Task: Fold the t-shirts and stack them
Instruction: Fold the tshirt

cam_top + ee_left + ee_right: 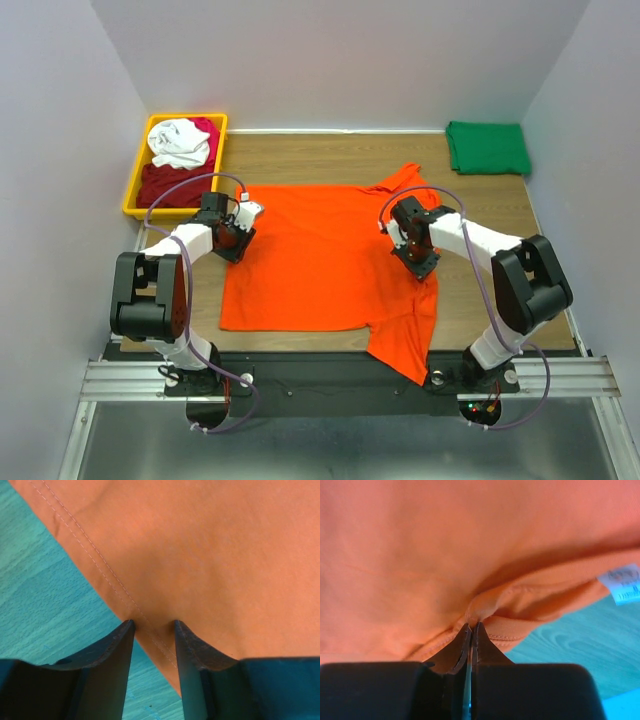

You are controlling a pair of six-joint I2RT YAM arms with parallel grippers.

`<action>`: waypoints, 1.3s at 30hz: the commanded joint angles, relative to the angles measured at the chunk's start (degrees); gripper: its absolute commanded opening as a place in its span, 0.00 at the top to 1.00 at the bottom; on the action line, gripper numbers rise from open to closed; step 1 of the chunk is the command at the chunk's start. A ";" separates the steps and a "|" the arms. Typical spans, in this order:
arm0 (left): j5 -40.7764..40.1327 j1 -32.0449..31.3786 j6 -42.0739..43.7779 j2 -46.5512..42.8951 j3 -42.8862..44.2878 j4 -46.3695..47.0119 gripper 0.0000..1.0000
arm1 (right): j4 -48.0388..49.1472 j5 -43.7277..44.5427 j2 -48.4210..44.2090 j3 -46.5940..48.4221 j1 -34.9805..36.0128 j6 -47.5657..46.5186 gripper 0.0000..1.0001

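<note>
At 10 o'clock on the table (300, 160) stands a yellow bin (136, 182). It holds a crumpled white t-shirt (180, 145) lying on a dark red t-shirt (168, 186), with magenta cloth (207, 128) at the far corner.

The left gripper (236, 248) is down on the left edge of the orange t-shirt (320, 260). In the wrist view its jaws stand partly apart (152, 626) and straddle the double-stitched hem (112, 577). The cloth lies flat in the gap and is not pinched, so there is no grasp on this side.

The orange t-shirt is spread flat at the centre of the table. Its long axis runs from 9 to 3 o'clock, with the hem toward 9 and the neck end toward 3. One sleeve (405, 180) points to 12 o'clock. The other sleeve (405, 345) trails to 6 o'clock and hangs over the near edge of the table.

The right gripper (418, 262) is at the neck end. Its jaws are clenched (471, 626) on a small raised fold of orange cloth at a stitched edge, and a white label (620, 585) shows just to the side.

At 2 o'clock, well apart from the orange t-shirt, a dark green t-shirt (488, 147) lies folded in the far right corner.
</note>
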 commanded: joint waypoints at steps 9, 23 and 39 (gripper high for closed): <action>-4.01 -0.06 1.84 -0.06 -1.67 -0.61 0.65 | -5.08 8.00 -16.54 -10.91 -7.54 -5.32 0.83; 0.38 -0.06 1.41 -7.53 2.64 -6.94 0.56 | -2.80 1.62 -20.69 -4.01 -13.26 -8.59 0.50; -1.28 0.03 0.35 -1.30 4.66 -4.31 0.56 | -3.05 -5.17 -12.08 -3.79 -13.26 -3.75 0.54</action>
